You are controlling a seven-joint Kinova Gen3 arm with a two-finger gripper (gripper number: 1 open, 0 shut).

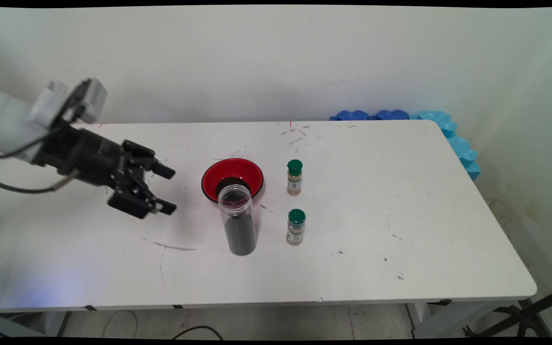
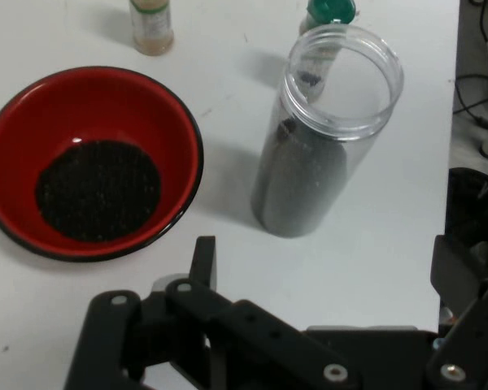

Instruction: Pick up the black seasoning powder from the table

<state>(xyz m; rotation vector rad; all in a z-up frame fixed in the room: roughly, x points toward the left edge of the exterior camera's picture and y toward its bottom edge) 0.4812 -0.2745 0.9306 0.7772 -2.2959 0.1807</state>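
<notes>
Nearest the main camera: clear plastic jar, upright on the white table, lidless, its lower part filled with a dark granular material and its upper part empty; it stands just in front of the red bowl, overlapping the bowl's near rim in the main view, though the hand view shows the two a little apart. Item two: near spice bottle, small, green-capped, pale contents, upright, to the right of the jar and apart from it. Item three: black two-finger gripper, to the left of the jar and bowl and well clear of both, held above the table surface with its axis tilted down toward them; its fingers stand spread apart with nothing between them, and it touches no object. That pose appears to be an aiming stance, since the hand view looks straight at jar and bowl. Item four: red bowl, black-rimmed, holding a round patch of the same dark grains at its bottom. Item five: far spice bottle, same kind as the near one, upright, just right of the bowl, the pair lined up one behind the other. Farthest: blue foam pieces along the table's back right corner, against the wall.
</notes>
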